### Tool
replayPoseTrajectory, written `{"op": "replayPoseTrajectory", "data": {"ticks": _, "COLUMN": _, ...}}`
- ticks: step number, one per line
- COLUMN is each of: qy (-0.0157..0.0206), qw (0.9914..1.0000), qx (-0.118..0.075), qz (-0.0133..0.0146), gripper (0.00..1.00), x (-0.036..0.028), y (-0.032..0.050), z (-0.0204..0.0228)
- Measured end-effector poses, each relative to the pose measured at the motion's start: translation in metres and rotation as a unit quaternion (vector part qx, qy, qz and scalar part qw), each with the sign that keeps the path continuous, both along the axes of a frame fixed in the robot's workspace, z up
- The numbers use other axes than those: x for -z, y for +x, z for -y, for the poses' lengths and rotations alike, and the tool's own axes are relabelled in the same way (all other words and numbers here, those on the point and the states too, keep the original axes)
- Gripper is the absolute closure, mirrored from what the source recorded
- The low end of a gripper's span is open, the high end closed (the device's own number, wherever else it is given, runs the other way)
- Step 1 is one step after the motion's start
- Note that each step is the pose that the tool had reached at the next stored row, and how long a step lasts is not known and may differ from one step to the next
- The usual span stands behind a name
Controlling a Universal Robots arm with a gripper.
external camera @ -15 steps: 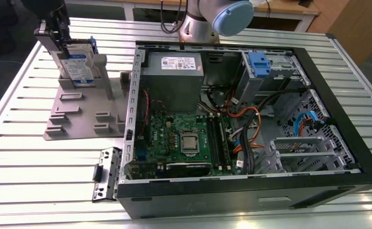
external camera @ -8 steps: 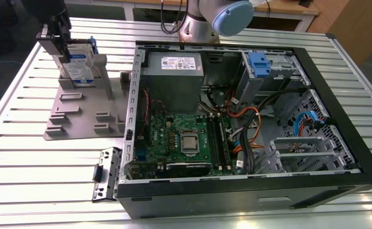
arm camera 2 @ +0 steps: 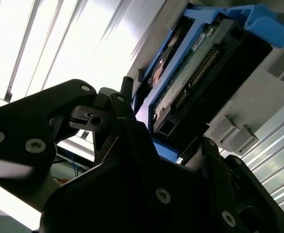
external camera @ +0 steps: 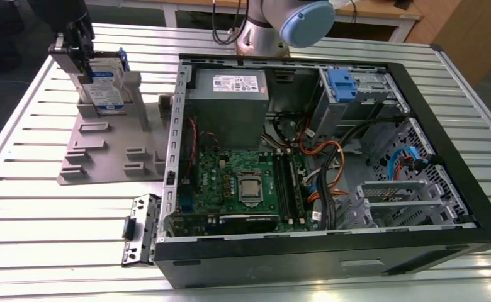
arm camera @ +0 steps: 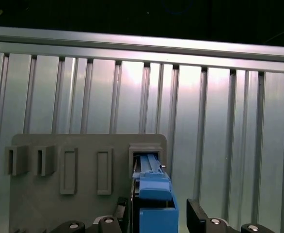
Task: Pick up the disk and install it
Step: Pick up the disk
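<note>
The disk (external camera: 104,85) stands on edge in a slot of the grey holder (external camera: 102,151) at the exterior view's far left, its white-and-blue label facing the exterior camera. My gripper (external camera: 84,66) hangs right at the disk's upper end. In the first wrist view the blue-railed disk (arm camera: 154,194) rises between my fingertips (arm camera: 197,218), with a gap on one side. In the second wrist view the disk (arm camera 2: 195,73), connector side showing, lies between the black fingers (arm camera 2: 127,92). The gripper (arm camera: 159,218) is open and straddles the disk.
An open computer case (external camera: 447,189) lies to the exterior view's right of the holder, with a grey power supply (external camera: 228,100), a green motherboard (external camera: 245,182) and a drive cage with a blue latch (external camera: 342,85). A silver-grey bracket (external camera: 140,229) leans at the case's front corner. The table is slatted aluminium (external camera: 27,207).
</note>
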State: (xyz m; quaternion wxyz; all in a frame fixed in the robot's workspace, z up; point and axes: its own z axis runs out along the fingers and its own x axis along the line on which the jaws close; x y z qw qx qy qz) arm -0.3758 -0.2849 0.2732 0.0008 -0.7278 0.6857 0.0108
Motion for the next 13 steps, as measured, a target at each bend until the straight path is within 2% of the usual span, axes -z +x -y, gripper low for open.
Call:
{"op": "replayPoseTrajectory", "data": {"ticks": 2, "qy": 0.0, "qw": 1.0, "qx": 0.0, "qz": 0.0, "gripper": 0.42, "x": 0.0, "y": 0.0, "z": 0.0}}
{"op": "replayPoseTrajectory", "data": {"ticks": 3, "qy": 0.0, "qw": 1.0, "qx": 0.0, "qz": 0.0, "gripper": 0.49, "x": 0.0, "y": 0.0, "z": 0.0}}
{"op": "replayPoseTrajectory", "data": {"ticks": 4, "qy": 0.0, "qw": 1.0, "qx": 0.0, "qz": 0.0, "gripper": 0.49, "x": 0.0001, "y": 0.0, "z": 0.0}}
{"op": "replayPoseTrajectory", "data": {"ticks": 6, "qy": 0.0, "qw": 1.0, "qx": 0.0, "qz": 0.0, "gripper": 0.61, "x": 0.0001, "y": 0.0, "z": 0.0}}
{"op": "replayPoseTrajectory", "data": {"ticks": 8, "qy": 0.0, "qw": 1.0, "qx": 0.0, "qz": 0.0, "gripper": 0.64, "x": 0.0001, "y": 0.0, "z": 0.0}}
{"op": "replayPoseTrajectory", "data": {"ticks": 13, "qy": 0.0, "qw": 1.0, "qx": 0.0, "qz": 0.0, "gripper": 0.64, "x": 0.0004, "y": 0.0, "z": 0.0}}
